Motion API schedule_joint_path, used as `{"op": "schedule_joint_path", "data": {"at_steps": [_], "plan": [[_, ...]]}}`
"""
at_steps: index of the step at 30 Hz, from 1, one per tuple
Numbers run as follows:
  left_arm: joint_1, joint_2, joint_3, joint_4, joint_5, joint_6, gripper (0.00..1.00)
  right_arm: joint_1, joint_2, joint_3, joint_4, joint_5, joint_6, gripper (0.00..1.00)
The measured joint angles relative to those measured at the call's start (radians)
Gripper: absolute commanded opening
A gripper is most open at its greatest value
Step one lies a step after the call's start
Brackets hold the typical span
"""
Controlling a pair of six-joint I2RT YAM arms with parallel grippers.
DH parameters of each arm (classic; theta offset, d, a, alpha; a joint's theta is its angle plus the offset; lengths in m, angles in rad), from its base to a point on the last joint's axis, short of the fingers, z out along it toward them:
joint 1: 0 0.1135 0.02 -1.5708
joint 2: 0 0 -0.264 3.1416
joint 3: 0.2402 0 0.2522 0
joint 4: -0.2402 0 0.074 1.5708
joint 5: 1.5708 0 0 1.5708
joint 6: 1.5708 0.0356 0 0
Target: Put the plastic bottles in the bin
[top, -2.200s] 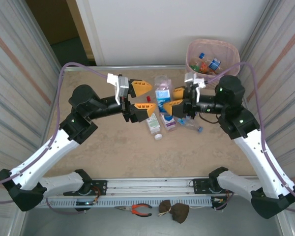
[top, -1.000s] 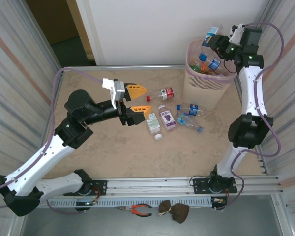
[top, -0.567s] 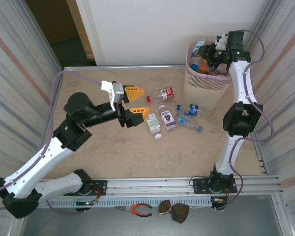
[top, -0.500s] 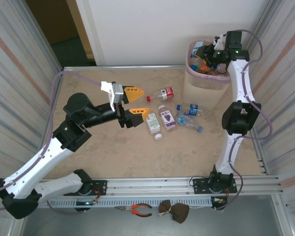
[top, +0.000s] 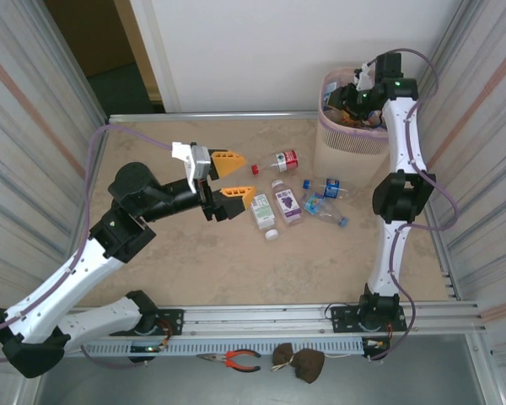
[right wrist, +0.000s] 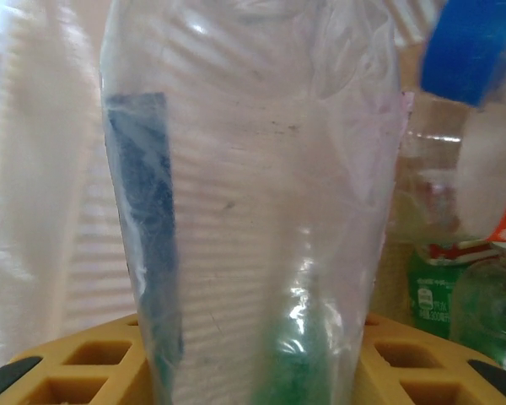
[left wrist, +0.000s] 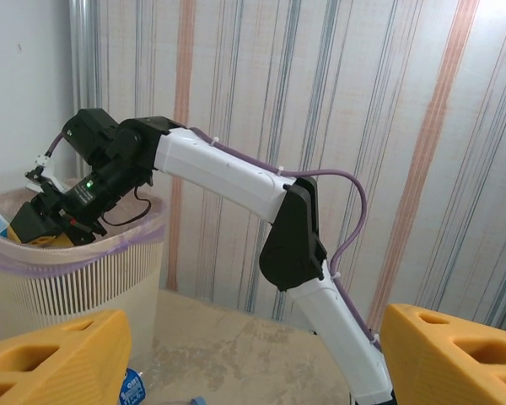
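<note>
Several plastic bottles lie mid-table: a red-labelled one (top: pixel 282 159), a white-labelled one (top: pixel 262 211), a purple-labelled one (top: pixel 287 202) and two blue-labelled ones (top: pixel 325 187). The pale pink bin (top: pixel 354 126) stands at the far right corner with bottles inside. My right gripper (top: pixel 352 94) reaches down into it, opening around a clear plastic bottle (right wrist: pixel 253 169) that stands between the yellow fingers (right wrist: pixel 59 367). Left of the bottles hovers my left gripper (top: pixel 230 178), open with nothing between its fingers (left wrist: pixel 51 359). The bin (left wrist: pixel 67 270) stands at the left in the left wrist view.
Caps, a red one (top: pixel 255 169) and a white one (top: pixel 271 234), sit on the bottles. Striped walls close in both table sides. Pliers (top: pixel 236 360) and a brown object (top: pixel 299 363) rest on the front rail. Inside the bin are a green-labelled bottle (right wrist: pixel 430 295) and a blue cap (right wrist: pixel 476 51).
The right arm carried the clear bottle from the table up over the bin and lowered it inside the rim. The left gripper drifted slightly back to the left, still open.
</note>
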Motion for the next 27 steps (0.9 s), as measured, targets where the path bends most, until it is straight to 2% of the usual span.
{"op": "schedule_joint_path", "data": {"at_steps": [7, 13, 16, 27], "plan": [[0.000, -0.020, -0.016, 0.000, -0.005, -0.001, 0.78, -0.002, 0.072, 0.046, -0.026, 0.076, -0.028, 0.55], [0.001, -0.029, -0.023, 0.000, -0.011, -0.001, 0.78, 0.013, 0.089, 0.053, -0.070, 0.150, -0.047, 0.72], [0.001, -0.034, -0.028, 0.000, -0.012, -0.001, 0.78, 0.016, 0.103, 0.053, -0.076, 0.176, -0.054, 0.77], [0.001, -0.039, -0.035, 0.001, -0.020, -0.003, 0.78, 0.013, 0.033, 0.052, -0.091, 0.206, -0.047, 0.85]]}}
